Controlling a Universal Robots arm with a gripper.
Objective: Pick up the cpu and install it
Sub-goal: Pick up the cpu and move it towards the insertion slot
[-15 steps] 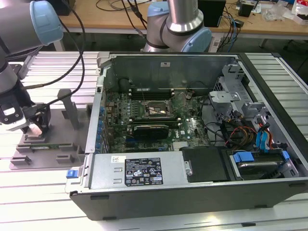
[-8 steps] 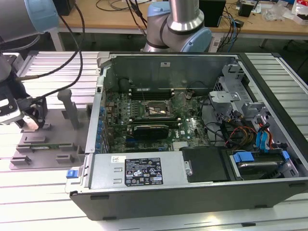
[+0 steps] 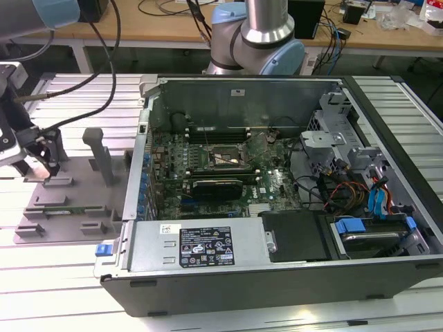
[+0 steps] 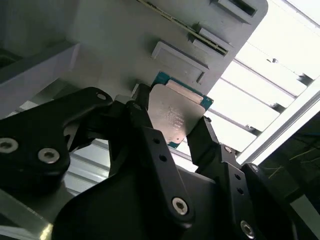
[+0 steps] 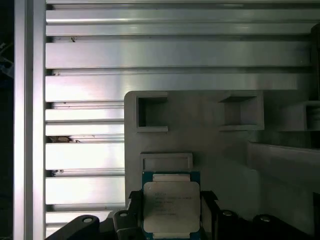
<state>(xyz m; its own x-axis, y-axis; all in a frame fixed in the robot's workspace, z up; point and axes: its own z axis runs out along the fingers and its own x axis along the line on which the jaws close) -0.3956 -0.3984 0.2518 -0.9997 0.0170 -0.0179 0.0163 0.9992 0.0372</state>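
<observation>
No text clear enough to read. In the lower middle of the exterior view, on the long side of the silver box (image 3: pixel 149 247) inside the computer case (image 3: pixel 277 287): a black-and-white label (image 3: pixel 205 247) packed with small print and symbols, with a smaller white sticker (image 3: pixel 170 229) just left of its upper left corner. In both wrist views, across the pale metal top of the cpu (image 5: pixel 171 206) (image 4: pixel 175 117): several faint engraved lines, too fine to make out.
</observation>
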